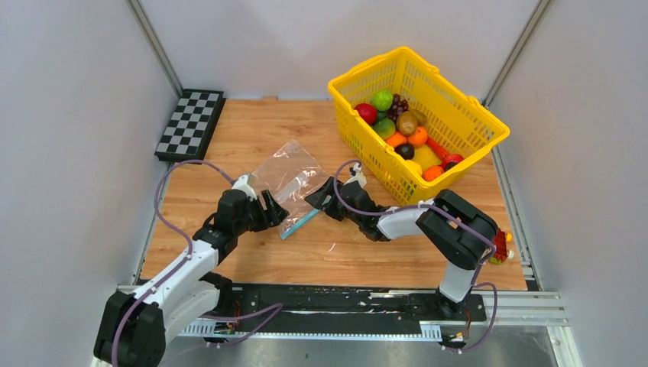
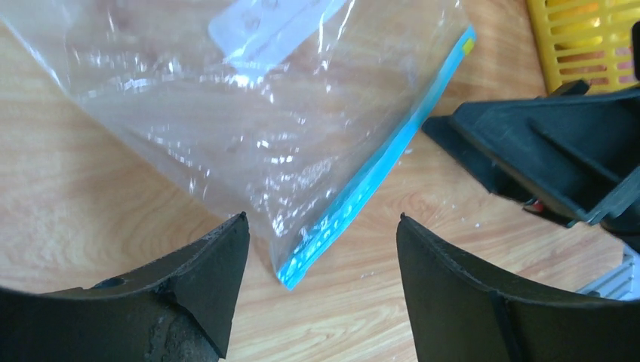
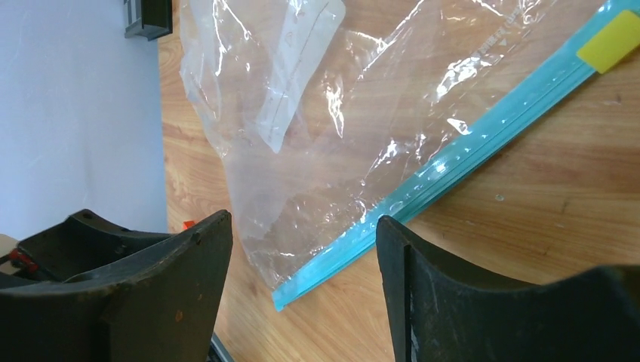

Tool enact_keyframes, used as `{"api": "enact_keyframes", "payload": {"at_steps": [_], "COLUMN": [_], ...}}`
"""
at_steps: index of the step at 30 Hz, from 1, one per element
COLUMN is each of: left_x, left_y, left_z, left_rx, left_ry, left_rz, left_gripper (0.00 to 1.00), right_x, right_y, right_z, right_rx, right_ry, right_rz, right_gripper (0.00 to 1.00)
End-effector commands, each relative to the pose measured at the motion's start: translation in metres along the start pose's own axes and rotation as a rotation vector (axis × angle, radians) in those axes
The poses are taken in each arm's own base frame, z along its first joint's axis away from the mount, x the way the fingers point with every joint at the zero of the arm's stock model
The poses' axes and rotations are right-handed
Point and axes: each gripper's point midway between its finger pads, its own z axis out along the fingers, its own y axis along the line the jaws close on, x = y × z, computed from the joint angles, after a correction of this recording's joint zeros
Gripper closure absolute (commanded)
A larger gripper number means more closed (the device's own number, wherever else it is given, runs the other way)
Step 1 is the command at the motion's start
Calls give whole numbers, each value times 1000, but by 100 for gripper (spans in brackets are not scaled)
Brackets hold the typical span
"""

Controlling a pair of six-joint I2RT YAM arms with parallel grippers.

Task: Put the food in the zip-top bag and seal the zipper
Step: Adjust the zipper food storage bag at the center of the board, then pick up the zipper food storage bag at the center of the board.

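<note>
you're at the opening step: no food is in the zip-top bag (image 1: 289, 172) yet, and it lies flat on the table (image 1: 229, 145) with nothing gripping it. your left gripper (image 2: 323, 226) has its jaws spread and empty. the near corner of the bag sits in the gap between its tips, with the zipper (image 2: 377, 173) running away ahead and to the right. your right gripper (image 3: 302, 219) is spread and empty too. the same corner lies between its tips, and the teal strip climbs ahead and to the right toward a yellow tab (image 3: 607, 41).

the bag looks empty. all the food (image 1: 405, 130) sits in the yellow basket (image 1: 374, 162), well beyond your right jaws.

next, i'd judge, you need one layer of the mouth pinched and lifted apart from the other. the film is thin and slippery, so grabbing both layers is the risk.
</note>
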Motion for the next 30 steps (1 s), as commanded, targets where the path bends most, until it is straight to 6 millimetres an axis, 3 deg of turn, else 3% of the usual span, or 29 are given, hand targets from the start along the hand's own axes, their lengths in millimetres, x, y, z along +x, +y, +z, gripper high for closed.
{"api": "enact_keyframes", "payload": {"at_steps": [1, 8, 16, 22, 30], "left_x": [-24, -12, -11, -14, -8], "left_y": [-6, 20, 27, 22, 26], "left_z": [7, 18, 27, 39, 45], "left_rx": [-32, -136, -146, -110, -120], "left_ry": [-23, 6, -40, -50, -23], "left_rz": [105, 57, 3, -14, -6], "left_gripper": [21, 16, 13, 19, 39], "right_x": [-2, -2, 6, 6, -1], "right_y": [17, 16, 12, 15, 14], "right_z": [8, -1, -5, 8, 15], "right_rx": [-69, -84, -93, -115, -112], "right_ry": [-19, -44, -45, -57, -90], "right_rz": [94, 133, 232, 256, 261], "right_gripper": [30, 29, 29, 34, 38]}}
